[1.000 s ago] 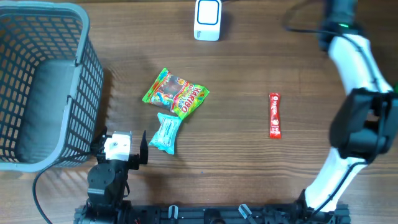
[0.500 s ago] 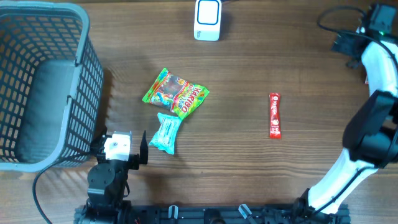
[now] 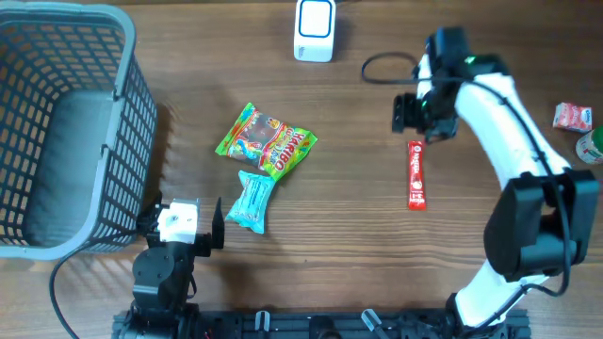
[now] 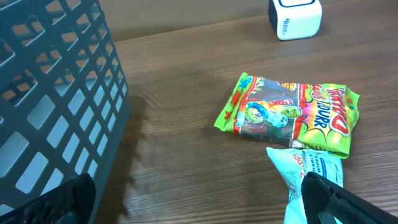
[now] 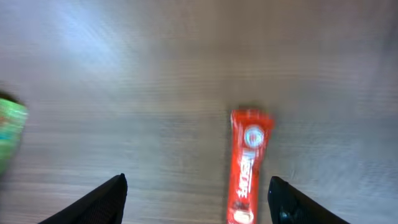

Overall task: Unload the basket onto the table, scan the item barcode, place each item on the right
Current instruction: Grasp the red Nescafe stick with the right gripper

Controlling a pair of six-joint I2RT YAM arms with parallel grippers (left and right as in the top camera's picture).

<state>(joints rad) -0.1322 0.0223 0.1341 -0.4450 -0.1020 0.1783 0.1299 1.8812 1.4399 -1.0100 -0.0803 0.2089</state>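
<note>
Table (image 3: 358, 264): wood. Grey basket (image 3: 141, 122) at far left, nothing visible in it.

My right arm (image 3: 499, 104) was out at the right edge a second ago and has swung in over the middle. My right gripper (image 3: 419, 113) now hangs just above the top end of the red stick. Fingers apart, nothing between them, no contact yet. The wrist view is motion-blurred, so I'm probably still moving.

My left gripper (image 3: 184, 221) hasn't moved. It sits parked by the basket with fingers spread wide and empty.

Gummy bag (image 3: 266, 141) and teal packet (image 3: 252, 200) are left of centre, touching. White scanner (image 3: 314, 28) sits at the top edge.

Red stick (image 3: 415, 174) lies flat, long axis toward me, right of centre, well apart from the scanner. I read it as the scan target. Next: descend, pinch across its narrow width, carry it to the scanner.

With the arm moved off, a small red-white packet (image 3: 571, 116) and something green (image 3: 592, 148) show at the right edge.
</note>
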